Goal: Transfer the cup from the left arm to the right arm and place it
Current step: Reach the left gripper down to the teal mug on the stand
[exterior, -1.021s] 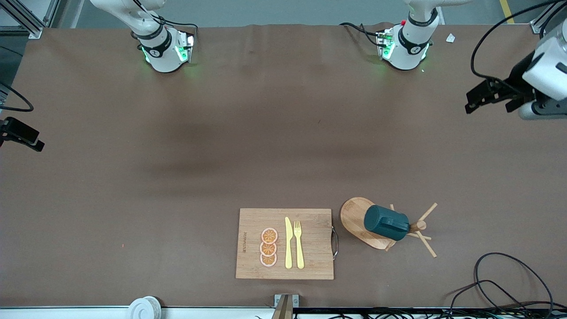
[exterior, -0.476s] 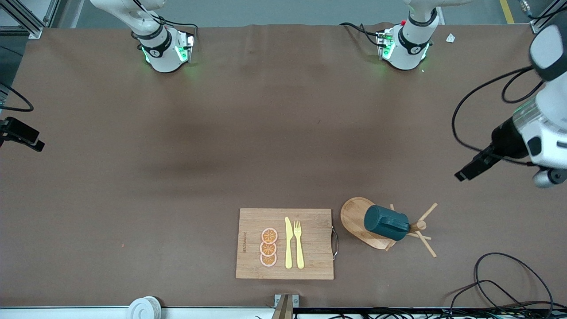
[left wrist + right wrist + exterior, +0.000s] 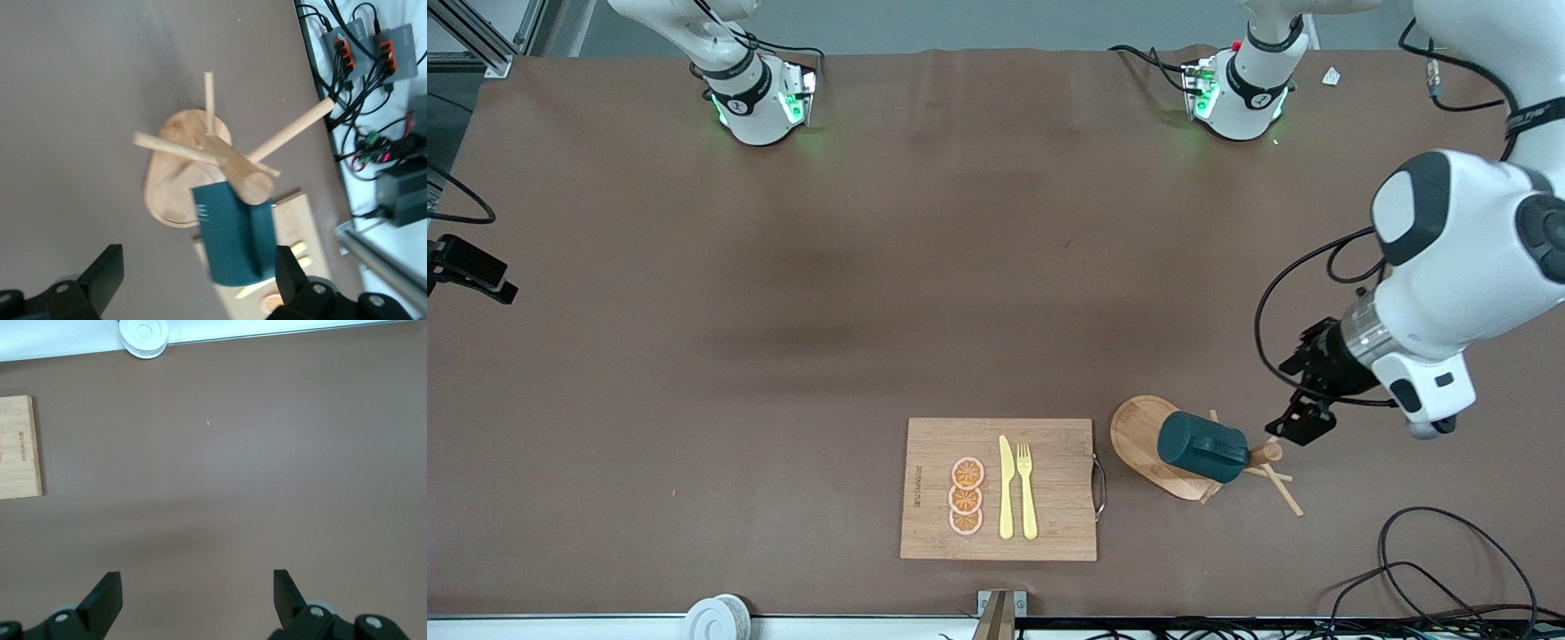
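Hanging on a peg of the wooden stand (image 3: pixel 1183 458), your cup (image 3: pixel 1200 447) sits tilted beside the cutting board (image 3: pixel 998 489), toward the left arm's end of the bench (image 3: pixel 783 311). Your left gripper (image 3: pixel 1303 418) hovers over the stand's pegs, jaws spread wide and empty. Your right gripper (image 3: pixel 197 603) waits over bare bench, jaws equally wide apart.
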`<act>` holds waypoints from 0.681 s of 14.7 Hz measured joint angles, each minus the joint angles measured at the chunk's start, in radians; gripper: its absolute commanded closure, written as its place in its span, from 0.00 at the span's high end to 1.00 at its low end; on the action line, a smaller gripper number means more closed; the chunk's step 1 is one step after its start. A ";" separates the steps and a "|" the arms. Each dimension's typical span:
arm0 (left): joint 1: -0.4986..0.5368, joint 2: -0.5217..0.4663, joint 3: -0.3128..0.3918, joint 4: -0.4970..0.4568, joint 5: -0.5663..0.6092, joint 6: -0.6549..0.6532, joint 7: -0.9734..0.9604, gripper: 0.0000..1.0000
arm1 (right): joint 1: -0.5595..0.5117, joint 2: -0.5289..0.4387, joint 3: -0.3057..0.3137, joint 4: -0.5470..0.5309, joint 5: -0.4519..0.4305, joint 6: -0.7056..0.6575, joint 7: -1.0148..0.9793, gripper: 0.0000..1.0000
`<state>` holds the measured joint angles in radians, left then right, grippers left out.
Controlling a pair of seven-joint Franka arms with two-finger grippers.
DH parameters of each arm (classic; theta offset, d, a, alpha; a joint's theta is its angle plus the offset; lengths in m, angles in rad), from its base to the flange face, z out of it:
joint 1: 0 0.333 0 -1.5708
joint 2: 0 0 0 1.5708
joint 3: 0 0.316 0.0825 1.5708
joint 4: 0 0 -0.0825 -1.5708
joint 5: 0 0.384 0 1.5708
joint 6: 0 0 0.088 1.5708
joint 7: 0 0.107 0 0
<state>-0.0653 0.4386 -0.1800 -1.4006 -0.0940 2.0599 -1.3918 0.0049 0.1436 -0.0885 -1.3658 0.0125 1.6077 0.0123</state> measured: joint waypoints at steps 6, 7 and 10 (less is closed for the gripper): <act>-0.018 0.087 -0.013 0.017 -0.006 0.113 -0.123 1.00 | 0.000 0.000 0.000 0.000 0.000 0.000 0.000 1.00; -0.022 0.096 -0.014 0.018 -0.006 0.125 -0.137 1.00 | 0.000 0.000 0.000 0.000 0.000 0.000 0.000 1.00; -0.029 0.114 -0.015 0.019 -0.017 0.144 -0.157 1.00 | 0.000 0.000 0.000 0.000 0.000 0.000 0.000 1.00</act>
<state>-0.0939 0.5527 -0.1950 -1.3813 -0.1114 2.2043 -1.5491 0.0049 0.1436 -0.0881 -1.3658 0.0125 1.6077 0.0123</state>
